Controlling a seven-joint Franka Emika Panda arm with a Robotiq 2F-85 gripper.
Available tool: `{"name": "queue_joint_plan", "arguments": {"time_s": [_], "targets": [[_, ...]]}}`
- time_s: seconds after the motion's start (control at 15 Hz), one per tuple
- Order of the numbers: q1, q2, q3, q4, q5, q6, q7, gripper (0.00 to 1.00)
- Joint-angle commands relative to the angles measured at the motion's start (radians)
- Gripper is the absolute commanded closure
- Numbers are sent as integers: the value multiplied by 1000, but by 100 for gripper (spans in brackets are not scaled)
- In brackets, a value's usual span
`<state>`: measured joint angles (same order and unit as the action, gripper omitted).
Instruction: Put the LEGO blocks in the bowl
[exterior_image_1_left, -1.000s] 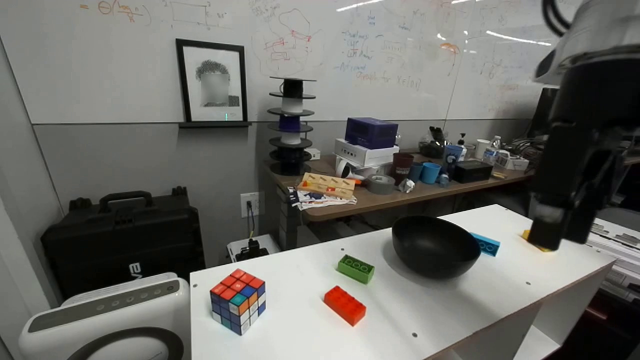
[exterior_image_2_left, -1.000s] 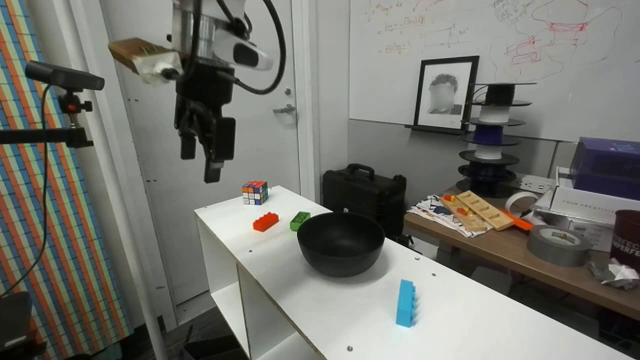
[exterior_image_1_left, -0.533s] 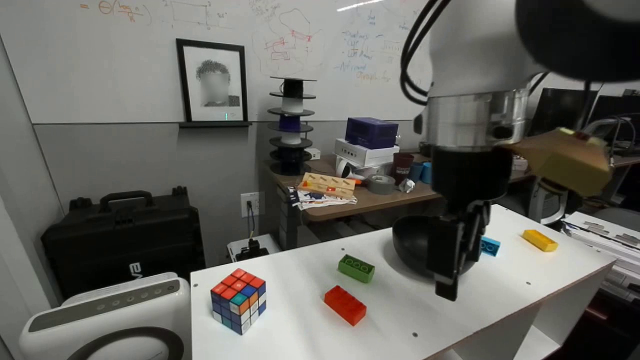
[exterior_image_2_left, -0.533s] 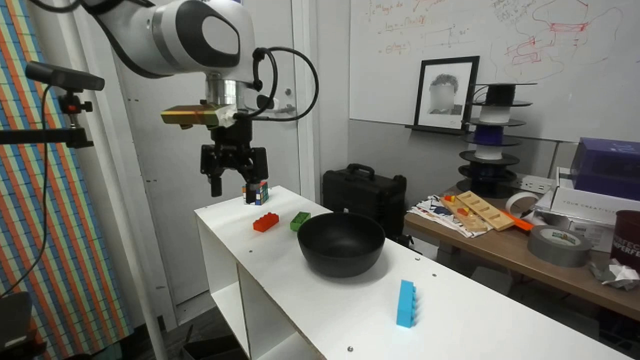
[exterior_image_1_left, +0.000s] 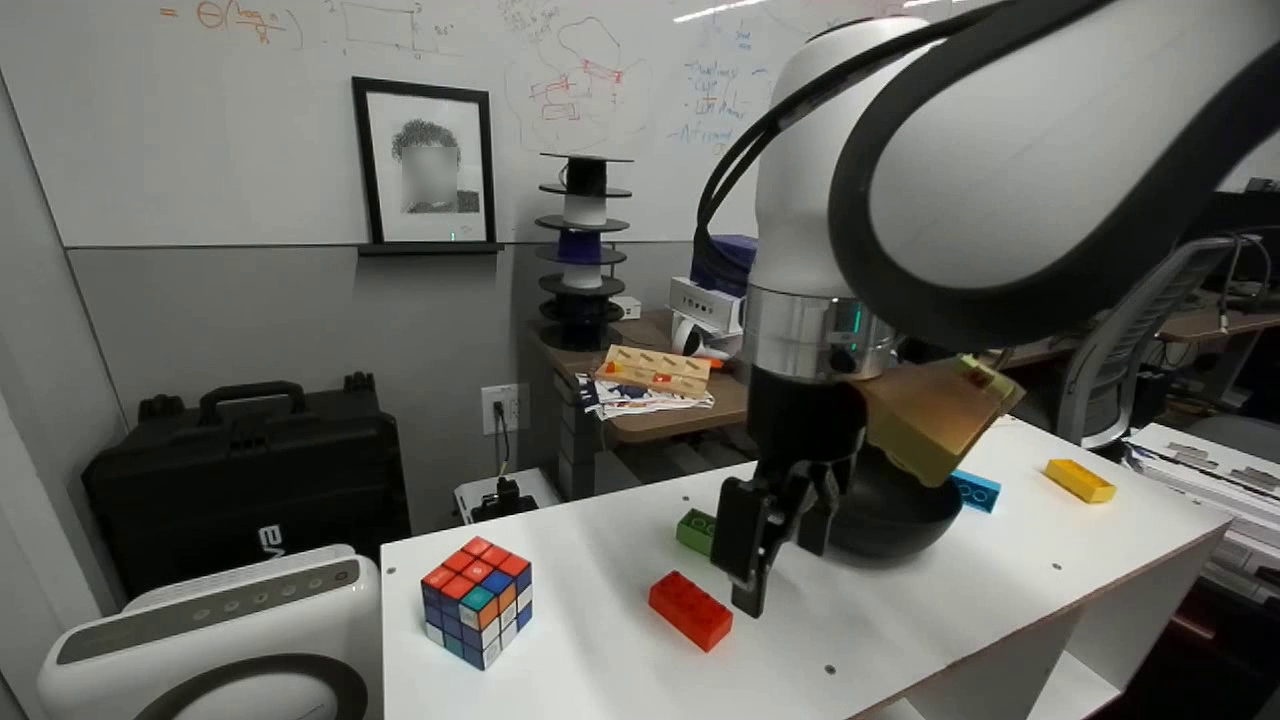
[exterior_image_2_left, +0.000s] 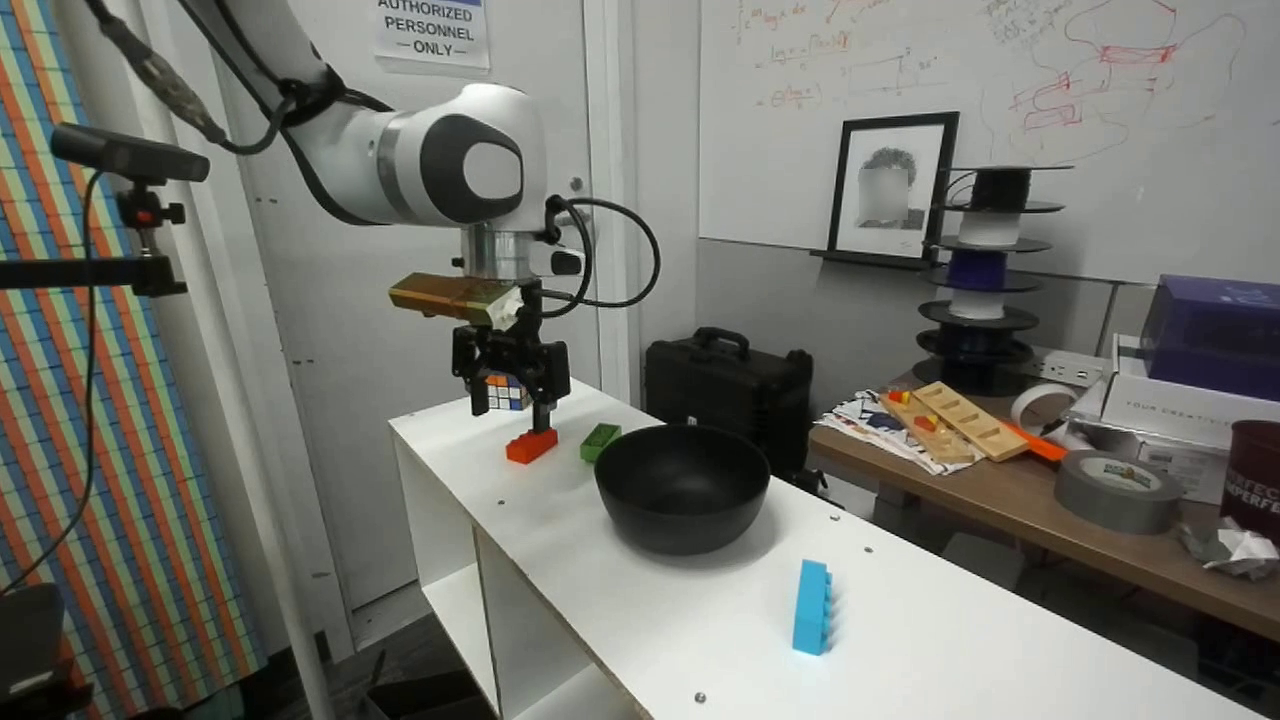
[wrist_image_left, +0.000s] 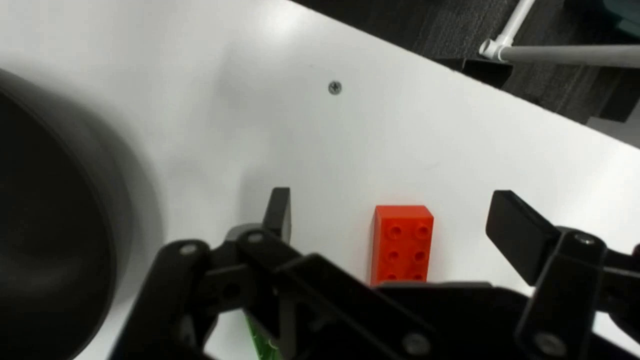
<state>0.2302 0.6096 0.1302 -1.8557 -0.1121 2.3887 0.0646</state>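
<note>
While the gripper (wrist_image_left: 392, 220) hangs over the white tabletop (wrist_image_left: 310, 140), its jaws are spread wide, holding nothing; in the wrist view the red block (wrist_image_left: 402, 245) shows in the gap between them, clear of both. From that block, the black bowl (wrist_image_left: 55, 225) lies at nine o'clock and the green block (wrist_image_left: 262, 342), mostly hidden, at eight. In an exterior view all four blocks rest on the tabletop outside the bowl, the blue block (exterior_image_1_left: 977, 491) near three o'clock of it and the yellow block (exterior_image_1_left: 1080, 481) farther out the same way, while the puzzle cube (exterior_image_1_left: 476, 602) sits at nine o'clock of the red block.
</note>
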Motion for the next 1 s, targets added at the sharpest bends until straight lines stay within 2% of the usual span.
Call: {"name": "queue_joint_plan", "arguments": {"time_s": [0.0,0.2,0.67,0.73,0.8,0.93], "targets": [[-15,75,15,85,78,63,7,0],[-12,124,13,126,101,108,1,0],[-3,255,34,228,110,85,-35,0],[5,264,30,237,102,83,-33,5],[9,269,30,246,99,80,-33,25],[20,260,21,247,86,80,-34,30]]}}
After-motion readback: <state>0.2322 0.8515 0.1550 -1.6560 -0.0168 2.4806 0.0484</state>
